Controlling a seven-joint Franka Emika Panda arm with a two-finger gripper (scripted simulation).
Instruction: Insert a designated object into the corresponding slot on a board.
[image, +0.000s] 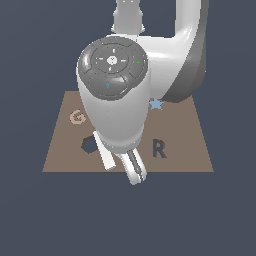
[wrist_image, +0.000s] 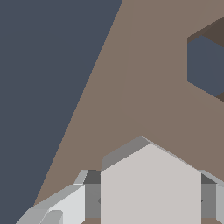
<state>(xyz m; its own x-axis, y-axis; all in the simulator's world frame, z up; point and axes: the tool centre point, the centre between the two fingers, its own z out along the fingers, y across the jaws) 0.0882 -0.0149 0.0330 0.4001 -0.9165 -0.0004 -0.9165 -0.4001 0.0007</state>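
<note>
A pale beige-white hexagonal piece (wrist_image: 151, 183) fills the space between my gripper's fingers (wrist_image: 65, 205) in the wrist view, and the gripper (wrist_image: 148, 205) is shut on it. The piece hangs over the brown board (wrist_image: 144, 87), close to the board's edge. The dark navy hexagonal slot (wrist_image: 205, 65) lies a short way off from the piece, apart from it. In the exterior view the arm's bulky wrist covers the piece. There the gripper (image: 121, 165) hovers over the board's (image: 185, 130) near edge, just to the exterior view's right of the slot (image: 90, 145).
On the board sit a tan letter G (image: 76, 117), a blue star (image: 156, 104) beside the arm, and a dark letter-R cut-out (image: 159, 149). Dark blue-grey floor (wrist_image: 43, 87) surrounds the board.
</note>
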